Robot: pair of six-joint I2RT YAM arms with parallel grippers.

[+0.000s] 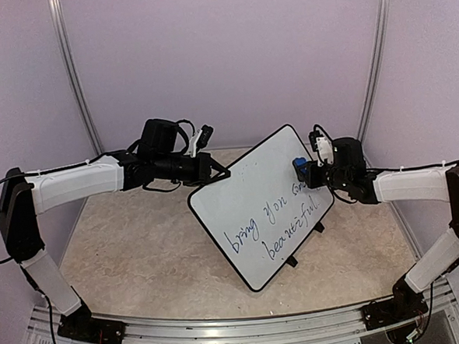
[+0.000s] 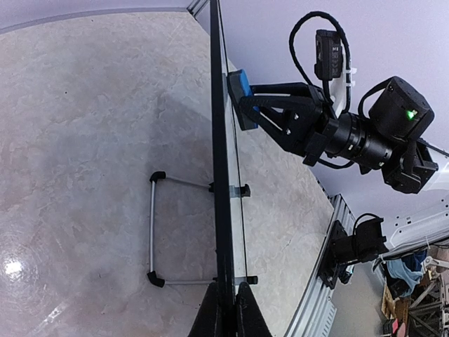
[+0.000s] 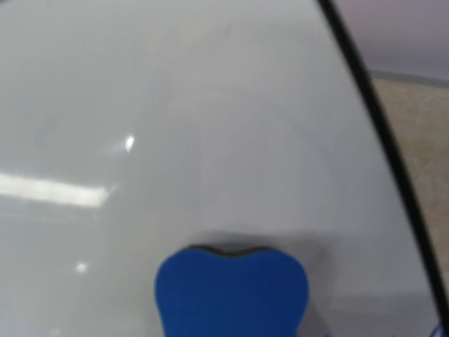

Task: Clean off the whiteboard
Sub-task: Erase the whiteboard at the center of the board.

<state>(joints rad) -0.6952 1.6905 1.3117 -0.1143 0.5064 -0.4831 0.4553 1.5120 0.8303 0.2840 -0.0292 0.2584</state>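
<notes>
- Right, my left tool (image 1: 218,173) is pinched narrow on the upper left edge of the large white rectangular whiteboard with the thin black rim (image 1: 256,217). The left wrist view shows one of its fingers (image 2: 210,319) on either side of that rim.
- The whiteboard stands tilted between my two arms on the pale marbled surface (image 1: 133,248), propped on its small black clip feet (image 1: 292,260) with a thin wire stand (image 2: 153,228) behind it.
- My right tool (image 1: 311,173) is closed on the small blue foam eraser (image 1: 299,166). The eraser's face lies flat against the board, at the right-hand end of the top line.
- The blue handwritten writing (image 1: 275,216) runs in two lines. I can read "bring you" and "beautiful", and one more word is partly hidden by the eraser.
- From the right wrist, the patch of board above the eraser is bare white, with the rim curving off to the right.
- The step in hand, as I judge it, is the wipe itself, already under way, since only specks of ink are left on the upper part.
- The next move calls for steady pressure and a sweep left and down along the top line, then a second pass over the lower one.
- My left tool's job is to brace. If I push too hard with the eraser, the board could tip back on the wire stand or twist in my grip.
</notes>
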